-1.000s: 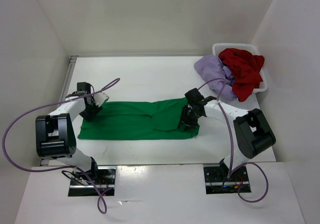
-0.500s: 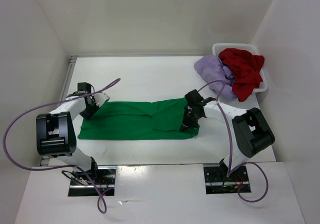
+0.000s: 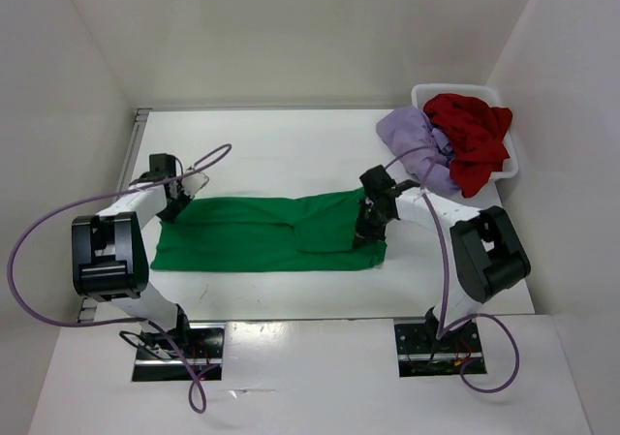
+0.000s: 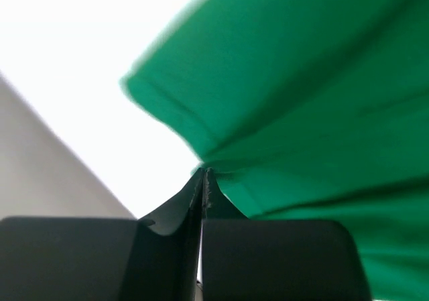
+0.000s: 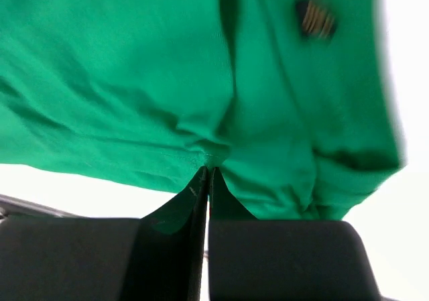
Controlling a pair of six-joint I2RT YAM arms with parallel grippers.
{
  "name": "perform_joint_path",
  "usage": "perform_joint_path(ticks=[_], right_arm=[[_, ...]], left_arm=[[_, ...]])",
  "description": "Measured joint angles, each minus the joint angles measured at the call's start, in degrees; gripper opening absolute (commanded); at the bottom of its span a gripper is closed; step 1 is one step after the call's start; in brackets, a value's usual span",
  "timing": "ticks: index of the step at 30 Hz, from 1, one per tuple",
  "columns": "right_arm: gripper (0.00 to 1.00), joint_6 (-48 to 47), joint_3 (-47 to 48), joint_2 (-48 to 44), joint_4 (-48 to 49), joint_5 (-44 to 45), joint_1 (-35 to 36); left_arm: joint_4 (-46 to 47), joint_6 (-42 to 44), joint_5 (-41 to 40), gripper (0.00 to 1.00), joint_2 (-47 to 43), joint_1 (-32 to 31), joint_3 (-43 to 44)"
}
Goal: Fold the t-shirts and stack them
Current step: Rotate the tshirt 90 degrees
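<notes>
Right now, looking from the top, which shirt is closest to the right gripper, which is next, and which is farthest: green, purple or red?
1. The green t-shirt, mid-table: the right gripper is pinching its edge.
2. The lavender t-shirt, hanging over the left side of the basket.
3. The red t-shirt, inside the basket at the far right.

High view over table (image 3: 291,144), wrist views close up (all share green t-shirt (image 3: 262,233))
</notes>
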Motion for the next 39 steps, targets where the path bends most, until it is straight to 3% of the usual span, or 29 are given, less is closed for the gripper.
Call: perform_joint_path(ticks=[8,15,20,25,26,27,28,32,39], right_arm=[[0.0,-3.8,7.1,0.2,-1.3,2.8,-5.8],[0.0,-2.6,-2.1,-3.0,-1.6,0.4,-5.5],[0.0,-2.2,-2.5,-3.0,-1.7,0.2,-4.6],[0.03,-1.7,-2.5,-3.0,-1.7,0.5,-4.5],[0.28,-1.6,-2.5,-3.0,-1.7,0.6,-4.5],[0.39,-1.1,-2.5,-3.0,-1.7,0.7,-4.5],[0.47,-0.9,-2.5,-3.0,-1.7,0.9,-4.5],[0.48,-0.9,-2.5,-3.1,-2.2,1.6,-4.2],[0.48,3.9,-2.5,-13.5,-7.8,6.4,-3.6]], left_arm=[[6.6,-1.0,-2.8,0.0,-1.2,-1.2,6.1],[8.2,1.1,-3.9,0.0,-6.6,-2.6,-3.4],[7.2,2.7,-4.3,0.0,-6.9,-2.9,-10.7],[7.0,3.6,-5.4,0.04,-6.9,-2.9,-12.0],[7.2,3.7,-5.6,0.06,-6.8,-2.9,-12.0],[7.4,3.7,-5.9,0.1,-6.7,-2.9,-12.0],[7.5,3.7,-6.0,0.25,-6.5,-2.9,-12.0],[6.8,3.7,-6.6,0.47,-6.3,-2.9,-11.8],[-2.0,2.3,-5.2,0.64,-10.1,-2.1,-5.6]])
